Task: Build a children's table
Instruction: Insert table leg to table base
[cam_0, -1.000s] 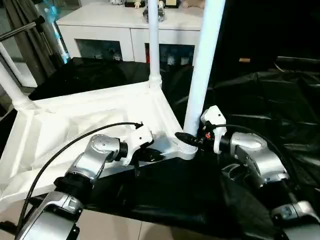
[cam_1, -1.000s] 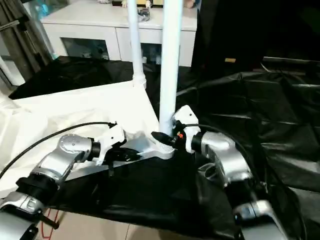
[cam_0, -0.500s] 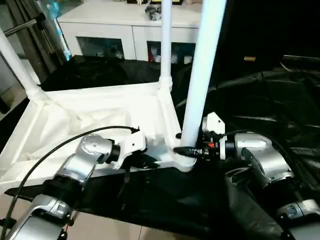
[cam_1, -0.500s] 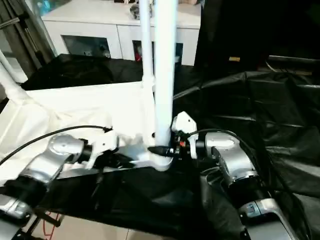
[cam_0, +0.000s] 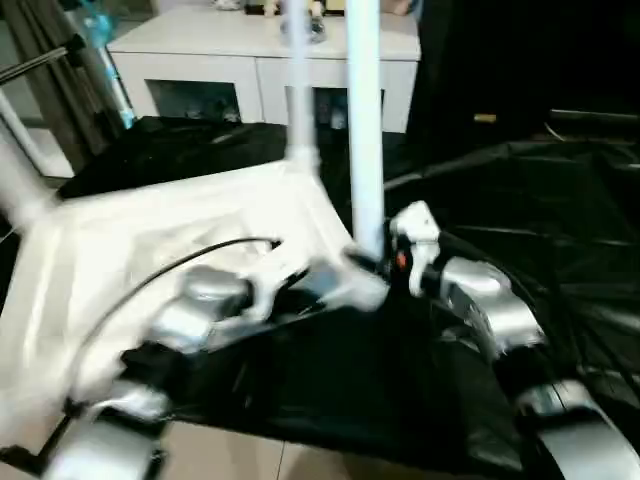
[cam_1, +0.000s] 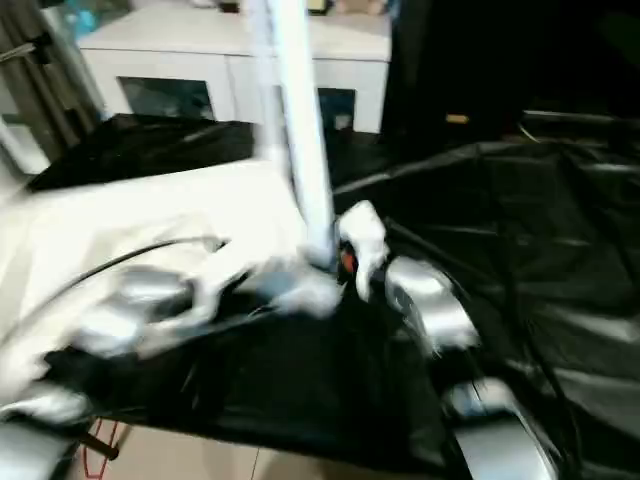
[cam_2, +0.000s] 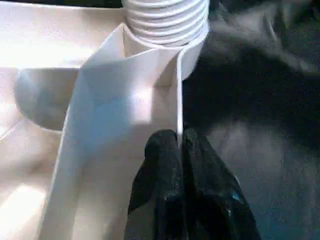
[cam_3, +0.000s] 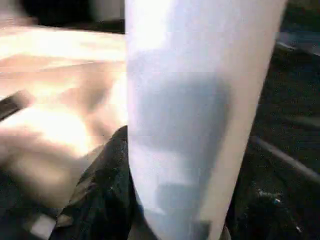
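Leg (cam_0: 364, 130) stands in corner socket (cam_2: 165, 30), right tool (cam_3: 165, 220) grasping it, left tool (cam_2: 179, 155) pinching tabletop rim (cam_2: 178, 95).

Heads up, your head views are smeared: the left gripper (cam_0: 300, 290) is a blur at the tabletop (cam_0: 150, 230) corner. The near leg (cam_0: 364, 120) runs off the top edge, with a finger of the right gripper in front of its foot.

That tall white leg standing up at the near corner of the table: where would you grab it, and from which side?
Low on the leg, just above its corner socket, coming level from the open right side, as the right gripper does. The tube stands upright and round, and the tabletop blocks the left.
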